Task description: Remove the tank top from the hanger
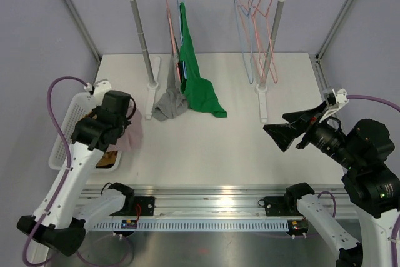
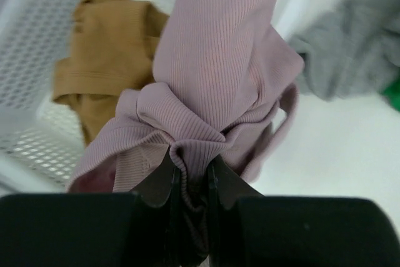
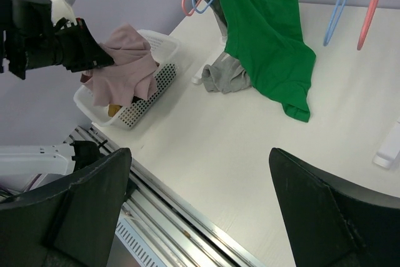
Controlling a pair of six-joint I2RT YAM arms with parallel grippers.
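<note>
A mauve tank top (image 2: 212,79) is pinched between the left fingers (image 2: 155,186), bunched just beyond their tips over a white basket (image 2: 44,48). The right fingers (image 3: 325,217) are spread wide.

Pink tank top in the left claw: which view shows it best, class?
The left wrist view: the pink tank top fills the frame, pinched in the left claw. The right wrist view shows it small, by the white basket; the top external view mostly hides it behind the left arm.
</note>
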